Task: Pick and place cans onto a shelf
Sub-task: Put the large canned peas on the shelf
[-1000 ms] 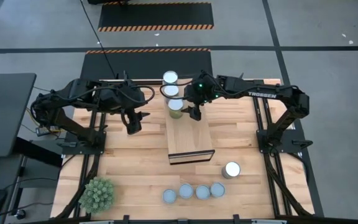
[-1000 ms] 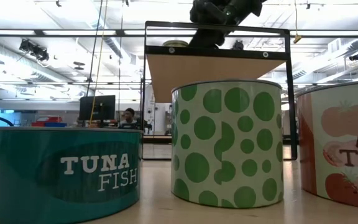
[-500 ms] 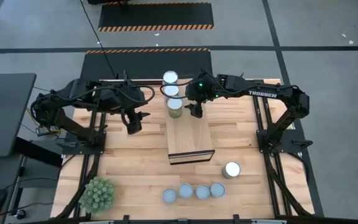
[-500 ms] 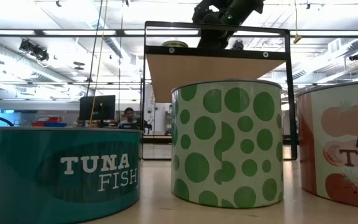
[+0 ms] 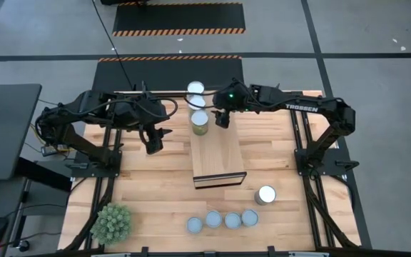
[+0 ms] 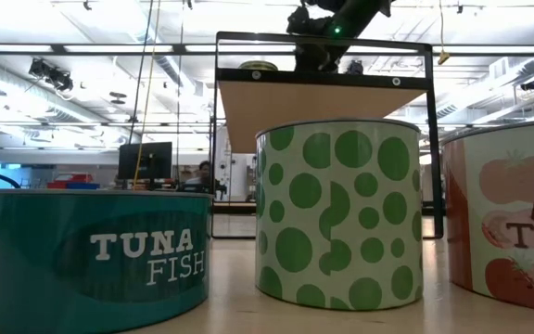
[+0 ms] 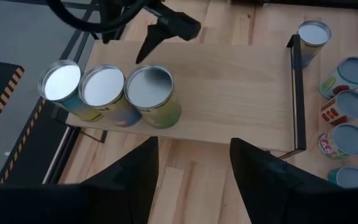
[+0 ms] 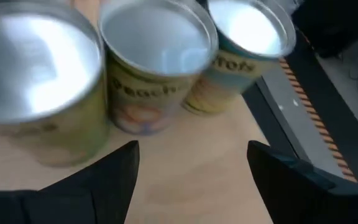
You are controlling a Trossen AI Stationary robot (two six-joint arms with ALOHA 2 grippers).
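Observation:
The light-wood shelf (image 5: 218, 158) stands mid-table. Three cans stand upright in a row on its far end (image 5: 195, 88) (image 5: 197, 104) (image 5: 200, 122); they also show in the left wrist view (image 7: 103, 86) and the right wrist view (image 8: 154, 37). My right gripper (image 5: 222, 120) (image 8: 191, 163) is open and empty above the shelf, just right of the nearest of these cans. My left gripper (image 5: 152, 144) (image 7: 194, 149) is open and empty, left of the shelf. A bright can (image 5: 266, 194) and several blue-grey cans (image 5: 222, 220) stand on the table near its front edge.
A spiky green plant ball (image 5: 112, 223) sits at the near left corner. In the low view the front cans, a teal tuna can (image 6: 91, 255), a green-dotted can (image 6: 339, 213) and a tomato can (image 6: 513, 223), stand before the shelf (image 6: 323, 93).
My right gripper has gone a little up and toward the table's far edge, staying beside the nearest can of the row on the shelf. The three cans stay where they were.

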